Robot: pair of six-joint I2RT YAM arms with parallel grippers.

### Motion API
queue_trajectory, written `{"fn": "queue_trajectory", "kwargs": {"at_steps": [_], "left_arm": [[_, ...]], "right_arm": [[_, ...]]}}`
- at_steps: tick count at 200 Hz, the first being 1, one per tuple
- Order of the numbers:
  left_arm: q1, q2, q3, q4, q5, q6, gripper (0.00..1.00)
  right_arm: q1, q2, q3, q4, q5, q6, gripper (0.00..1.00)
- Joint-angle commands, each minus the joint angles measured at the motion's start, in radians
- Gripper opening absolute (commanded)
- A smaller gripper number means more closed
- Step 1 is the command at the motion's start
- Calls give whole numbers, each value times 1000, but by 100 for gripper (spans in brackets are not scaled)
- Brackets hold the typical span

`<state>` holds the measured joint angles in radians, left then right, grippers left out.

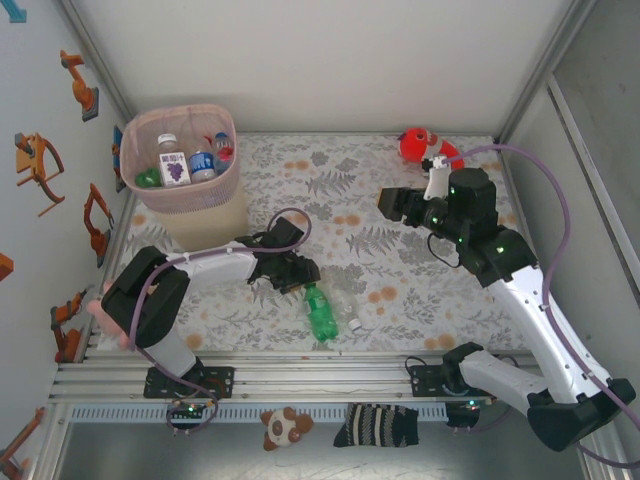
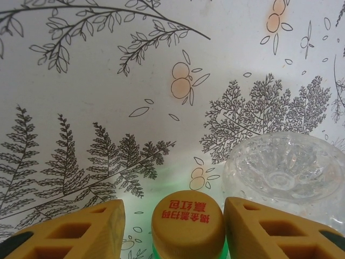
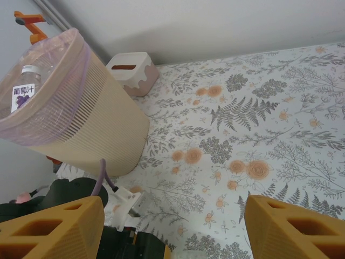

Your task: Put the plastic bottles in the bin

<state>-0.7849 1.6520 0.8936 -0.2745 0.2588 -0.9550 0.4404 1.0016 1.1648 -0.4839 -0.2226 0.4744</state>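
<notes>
A green plastic bottle (image 1: 321, 314) lies on the flowered table. Its yellow cap (image 2: 187, 224) sits between the fingers of my left gripper (image 1: 295, 278), which stand either side of it with a gap on the left. A clear bottle (image 2: 285, 172) lies right beside it, bottom end towards the left wrist camera. The pink mesh bin (image 1: 205, 215) at the back left holds several bottles, among them one with a purple grape label (image 1: 172, 165) (image 3: 27, 86). My right gripper (image 1: 393, 205) hovers open over mid-table with nothing between its fingers (image 3: 59, 226).
A red-orange fish plush (image 1: 425, 147) lies at the back right. A small white box (image 3: 132, 73) stands behind the bin (image 3: 81, 129). A plush toy (image 1: 283, 425) and a striped sock (image 1: 375, 425) lie below the front rail.
</notes>
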Motion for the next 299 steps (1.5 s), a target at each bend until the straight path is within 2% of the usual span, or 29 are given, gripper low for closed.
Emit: {"fn": "queue_trajectory", "kwargs": {"at_steps": [1,77,138,204,255,299], "left_arm": [[-6,23,-11,19,17,-16,49],[-6,21,-9,21,9,-15,38],[-4,-49,25,-85,-65,41,31],[5,-251,87,-233,-199,234,25],[12,-391,204,-366,-299,499,18],[90,-420,363,-512,-386,670,18]], "right_arm": [[0,-23,-7,-5,13,0,68],[0,-29,-8,-7,16,0,68],[0,-27,-6,-9,17,-2,68],[0,-17,1,-6,15,-5,68],[0,-7,15,-8,12,-10,69],[0,-1,23,-10,11,-11,68]]}}
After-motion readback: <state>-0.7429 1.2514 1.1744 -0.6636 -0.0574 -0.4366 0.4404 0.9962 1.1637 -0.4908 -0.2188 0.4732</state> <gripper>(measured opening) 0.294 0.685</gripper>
